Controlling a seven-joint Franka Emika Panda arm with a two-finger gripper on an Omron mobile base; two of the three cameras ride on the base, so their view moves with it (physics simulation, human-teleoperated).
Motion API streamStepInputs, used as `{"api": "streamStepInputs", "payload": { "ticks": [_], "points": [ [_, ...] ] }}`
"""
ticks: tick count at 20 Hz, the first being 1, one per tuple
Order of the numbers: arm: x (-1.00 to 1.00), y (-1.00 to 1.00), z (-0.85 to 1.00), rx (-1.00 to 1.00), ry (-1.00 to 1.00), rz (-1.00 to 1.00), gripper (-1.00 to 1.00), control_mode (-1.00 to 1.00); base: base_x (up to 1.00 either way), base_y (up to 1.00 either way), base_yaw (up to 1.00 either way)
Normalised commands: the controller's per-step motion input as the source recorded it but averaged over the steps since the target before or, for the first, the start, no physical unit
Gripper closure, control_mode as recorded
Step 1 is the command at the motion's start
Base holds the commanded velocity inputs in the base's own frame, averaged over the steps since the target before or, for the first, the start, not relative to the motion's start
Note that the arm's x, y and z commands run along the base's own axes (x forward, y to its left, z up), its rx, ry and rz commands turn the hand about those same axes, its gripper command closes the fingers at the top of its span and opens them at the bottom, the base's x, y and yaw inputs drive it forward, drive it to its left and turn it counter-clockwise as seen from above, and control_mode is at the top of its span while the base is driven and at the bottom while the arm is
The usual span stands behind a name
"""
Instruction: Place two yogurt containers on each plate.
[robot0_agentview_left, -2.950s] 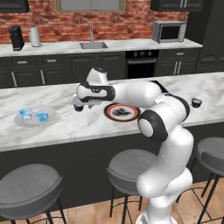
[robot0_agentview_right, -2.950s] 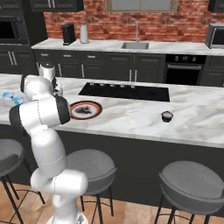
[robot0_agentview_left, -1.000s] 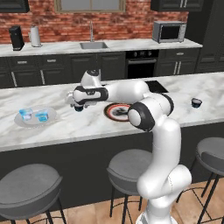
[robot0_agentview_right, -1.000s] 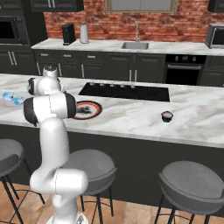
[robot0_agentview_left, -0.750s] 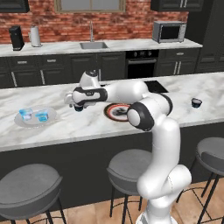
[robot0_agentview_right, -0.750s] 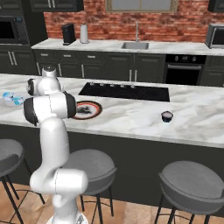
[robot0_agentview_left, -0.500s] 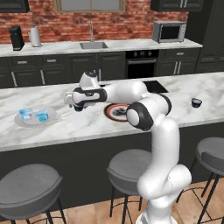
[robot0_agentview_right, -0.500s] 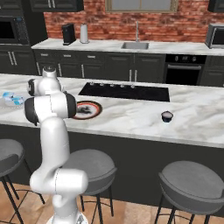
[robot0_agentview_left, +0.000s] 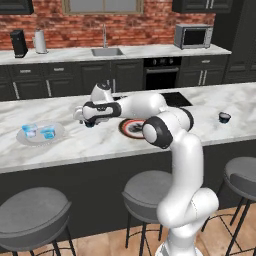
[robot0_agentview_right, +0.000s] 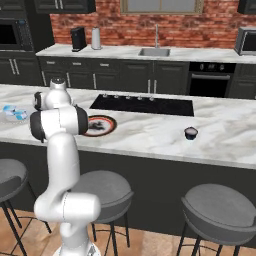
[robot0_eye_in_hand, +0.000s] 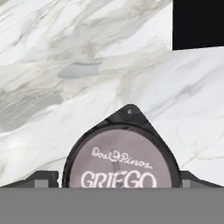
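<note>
since three seconds ago the two-finger gripper (robot0_agentview_left: 89, 121) has stayed almost in place near the red-rimmed dark plate (robot0_agentview_left: 131, 127), around a dark grey yogurt cup (robot0_eye_in_hand: 121, 157) on marble beside that plate; a loosening grip risks dropping it once lifted.

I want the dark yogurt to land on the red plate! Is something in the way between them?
Nothing visible blocks it. The pincer is around the dark grey-black yogurt cup on bare white marble counter, and the red-rimmed dark round plate lies just beside it.
</note>
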Motion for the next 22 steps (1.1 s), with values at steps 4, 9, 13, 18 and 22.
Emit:
{"api": "streamStepInputs", "payload": {
  "ticks": [4, 9, 13, 18, 22],
  "points": [
    [0.11, 0.0, -0.03, 0.0, 0.0, 0.0, 1.0, -1.0, 0.0, 0.0, 0.0],
    [0.02, 0.0, 0.02, 0.0, 0.0, 0.0, 1.0, -1.0, 0.0, 0.0, 0.0],
    [-0.3, -0.19, 0.25, 0.01, 0.0, -0.13, 1.0, -1.0, 0.0, 0.0, 0.0],
    [-0.32, -0.37, 0.15, 0.0, 0.0, -0.17, 1.0, -1.0, 0.0, 0.0, 0.0],
    [-0.29, -0.41, 0.27, 0.0, 0.01, -0.19, 1.0, -1.0, 0.0, 0.0, 0.0]
  ]
}}
